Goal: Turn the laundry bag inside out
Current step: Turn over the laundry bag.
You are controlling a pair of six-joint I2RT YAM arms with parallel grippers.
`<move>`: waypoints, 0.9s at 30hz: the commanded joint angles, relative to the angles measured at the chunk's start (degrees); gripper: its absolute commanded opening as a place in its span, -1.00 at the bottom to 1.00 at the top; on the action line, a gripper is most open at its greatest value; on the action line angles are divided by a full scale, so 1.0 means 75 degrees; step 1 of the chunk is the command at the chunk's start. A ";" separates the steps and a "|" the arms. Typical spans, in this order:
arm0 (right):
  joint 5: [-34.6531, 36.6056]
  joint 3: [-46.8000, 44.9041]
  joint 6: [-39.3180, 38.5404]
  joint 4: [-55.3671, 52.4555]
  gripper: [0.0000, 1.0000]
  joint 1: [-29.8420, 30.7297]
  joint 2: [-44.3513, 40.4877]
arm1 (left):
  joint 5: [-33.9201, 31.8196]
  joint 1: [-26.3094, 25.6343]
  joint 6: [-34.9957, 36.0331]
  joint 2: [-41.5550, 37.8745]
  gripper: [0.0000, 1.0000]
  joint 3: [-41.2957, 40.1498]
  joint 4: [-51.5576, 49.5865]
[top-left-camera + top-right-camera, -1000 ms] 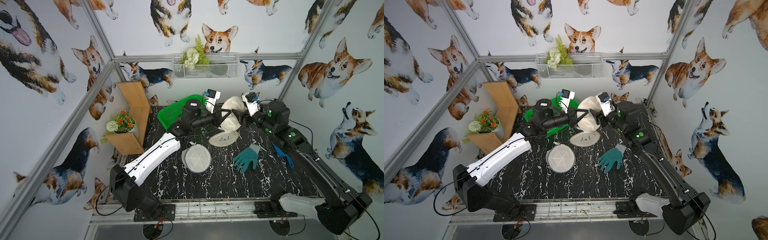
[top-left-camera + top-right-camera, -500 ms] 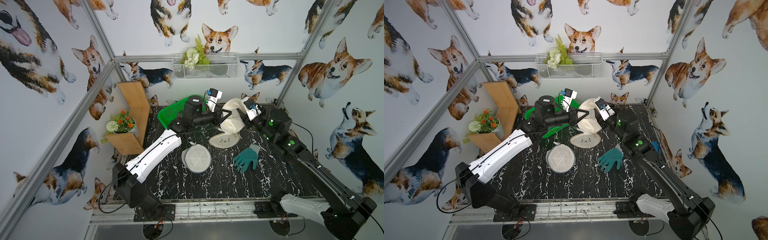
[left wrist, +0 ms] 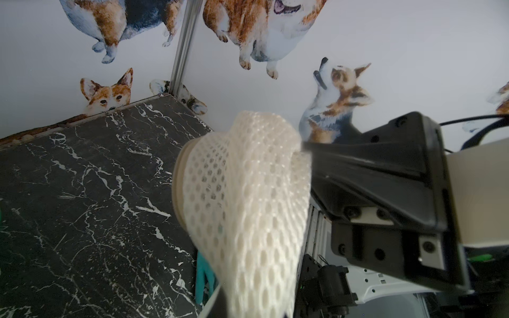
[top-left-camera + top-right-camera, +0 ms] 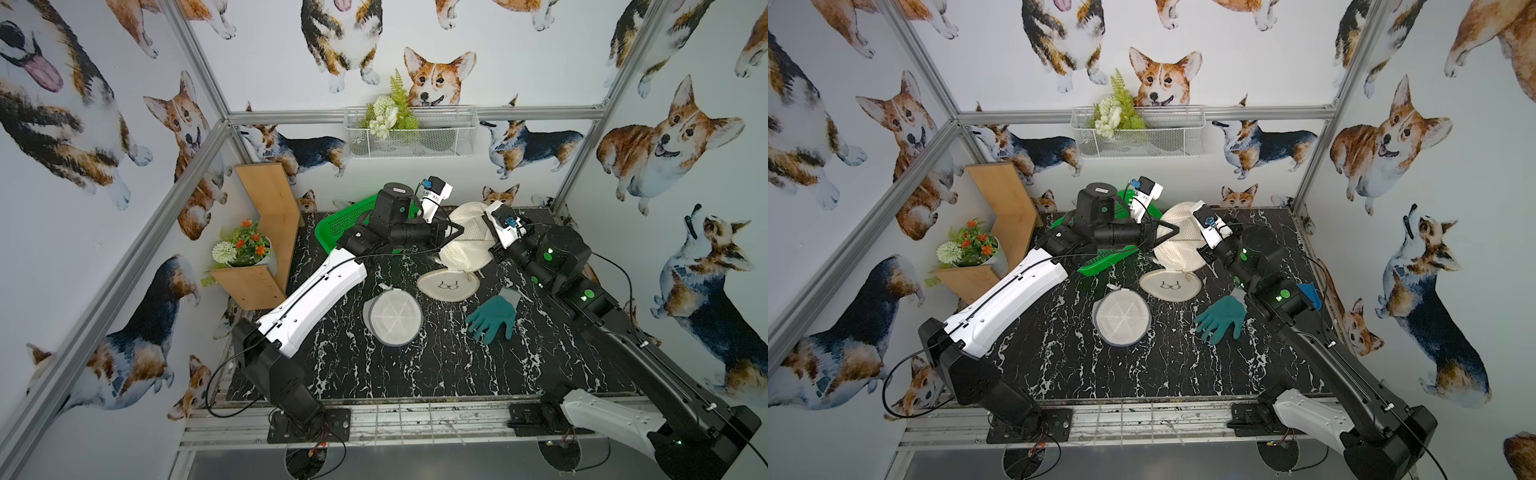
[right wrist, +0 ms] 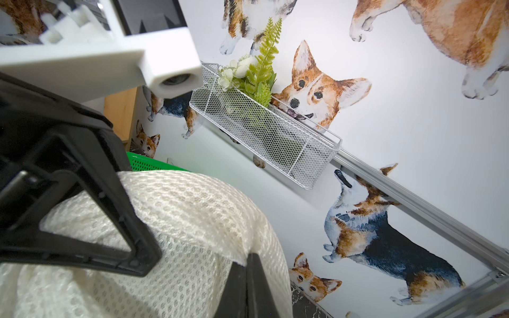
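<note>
Clenched mesh laundry bag (image 4: 467, 245) from left with left fingers (image 3: 371, 165), from right with right fingers (image 5: 248, 286); hung upright between, far centre.

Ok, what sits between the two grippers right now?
The cream mesh laundry bag. In both top views the left gripper is shut on one edge; the right wrist view shows the right gripper shut on its mesh.

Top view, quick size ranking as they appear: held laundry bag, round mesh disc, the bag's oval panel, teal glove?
1. laundry bag and round mesh disc: about alike; the bag is raised nearer the camera and partly covered, so unranked.
2. the bag's oval panel
3. teal glove, only slightly smaller.
</note>
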 commanded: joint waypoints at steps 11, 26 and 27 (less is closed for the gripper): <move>-0.0909 0.1452 0.0960 -0.2530 -1.00 -0.0002 0.0658 | -0.0630 -0.0512 0.5390 -0.0331 -1.00 0.0368 -0.3234; -0.2876 0.0695 0.0583 -0.3079 0.41 -0.0009 -0.0016 | 0.0211 -0.0264 0.6141 -0.0303 -1.00 0.0297 -0.3200; -0.2892 0.0725 0.0476 -0.3130 0.42 -0.0010 0.0061 | 0.0266 -0.0258 0.6227 -0.0280 -1.00 0.0332 -0.3302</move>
